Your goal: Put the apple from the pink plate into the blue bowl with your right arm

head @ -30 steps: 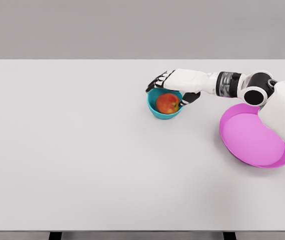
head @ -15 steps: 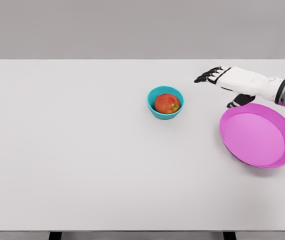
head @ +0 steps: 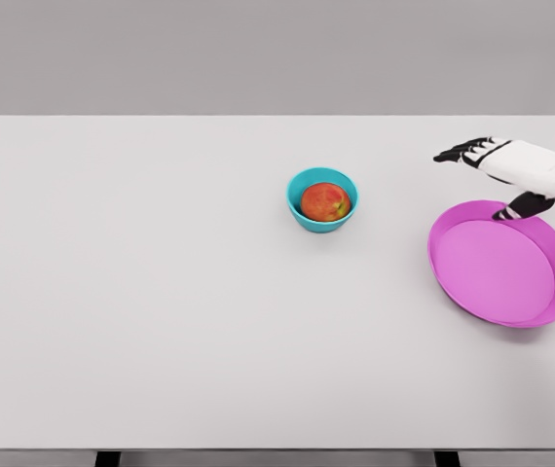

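A wide white table (head: 161, 311) is filling most of the frame, its far edge running straight across the upper part and its near edge lying just above the bottom border. Its top is looking smooth and matte, evenly lit, with only soft shadows sitting under the things on it. Beyond the far edge a plain grey wall (head: 258, 53) is taking up the top band of the frame, unmarked and flat. Below the near edge, two dark table legs (head: 108, 458) are showing at the bottom left and bottom right.

Slightly right of centre, the blue bowl (head: 322, 219) is standing upright on the table, and the apple (head: 325, 201) is sitting inside it, red with an orange-yellow patch, its top showing above the rim. At the right of the frame, well apart from the bowl, the pink plate (head: 453, 263) is lying flat with nothing on it, its raised rim casting a thin shadow on the table.

The right hand (head: 511, 170) is reaching in from the right edge at mid-upper height, hovering just above the far rim of the plate. Its dark fingers (head: 458, 152) are stretching out toward the left, spread and relaxed, with the thumb (head: 517, 208) hanging down near the plate's rim; the hand is gripping nothing. The arm behind it is running off the right edge.
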{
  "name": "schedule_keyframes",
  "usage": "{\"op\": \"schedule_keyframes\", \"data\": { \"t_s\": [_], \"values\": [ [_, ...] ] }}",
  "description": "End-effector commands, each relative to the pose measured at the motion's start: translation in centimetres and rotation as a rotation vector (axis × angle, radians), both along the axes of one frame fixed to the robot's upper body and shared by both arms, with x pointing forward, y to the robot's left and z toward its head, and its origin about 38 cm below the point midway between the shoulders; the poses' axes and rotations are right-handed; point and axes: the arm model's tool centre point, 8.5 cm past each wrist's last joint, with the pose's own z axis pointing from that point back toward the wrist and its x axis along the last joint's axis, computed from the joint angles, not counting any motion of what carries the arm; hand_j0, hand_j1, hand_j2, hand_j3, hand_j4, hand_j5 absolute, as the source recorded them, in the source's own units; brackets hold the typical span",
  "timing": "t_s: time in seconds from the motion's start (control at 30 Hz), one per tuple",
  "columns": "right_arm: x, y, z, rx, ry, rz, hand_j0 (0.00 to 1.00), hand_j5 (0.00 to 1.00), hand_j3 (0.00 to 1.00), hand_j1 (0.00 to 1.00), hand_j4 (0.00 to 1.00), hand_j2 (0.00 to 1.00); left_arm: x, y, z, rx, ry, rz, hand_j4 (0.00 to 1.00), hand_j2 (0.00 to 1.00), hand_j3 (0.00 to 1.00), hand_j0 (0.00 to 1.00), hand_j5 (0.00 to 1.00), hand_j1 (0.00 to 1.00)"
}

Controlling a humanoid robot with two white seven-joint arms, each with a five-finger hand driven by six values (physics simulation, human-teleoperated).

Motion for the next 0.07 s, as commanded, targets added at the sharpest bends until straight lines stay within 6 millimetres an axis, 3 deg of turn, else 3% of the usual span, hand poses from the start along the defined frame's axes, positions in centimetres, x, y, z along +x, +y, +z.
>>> {"op": "schedule_keyframes", "data": {
  "t_s": [0.0, 0.03],
  "values": [
    [-0.01, -0.18, 0.14, 0.004, 0.0, -0.005, 1.0, 1.0, 1.0, 1.0, 1.0, 1.0, 0.19, -0.09, -0.01, -0.004, -0.007, -0.001, 1.0, 1.0, 1.0, 1.0, 1.0, 1.0],
    [-0.01, -0.18, 0.14, 0.004, 0.0, -0.005, 1.0, 1.0, 1.0, 1.0, 1.0, 1.0, 0.2, -0.11, -0.01, -0.008, -0.008, 0.008, 1.0, 1.0, 1.0, 1.0, 1.0, 1.0]
  ]
}}
